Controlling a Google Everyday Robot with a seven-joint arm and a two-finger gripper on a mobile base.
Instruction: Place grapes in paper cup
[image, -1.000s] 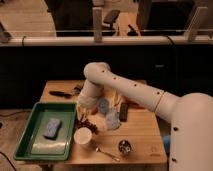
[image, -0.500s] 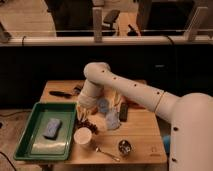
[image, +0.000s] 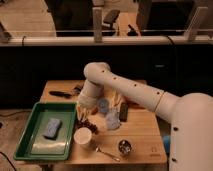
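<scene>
Starting at nine o'clock: green tray (image: 30, 145) on the wooden table (image: 142, 140), a bluish sponge-like block (image: 51, 127) lying inside it. Black brush (image: 62, 93) at the table's ten o'clock corner. White arm (image: 125, 90) reaches down from the right, its claw (image: 86, 114) well above the table centre, just right of the tray; whether clenched or released, cannot tell. Grapes (image: 89, 124) sit directly beneath the claw, at twelve o'clock from the paper cup (image: 82, 137) and close beside it; contact with the claw unclear. Two bluish plastic cups (image: 111, 120) at three o'clock of the grapes. Spoon (image: 106, 152) and small metal bowl (image: 124, 147) toward five o'clock.
</scene>
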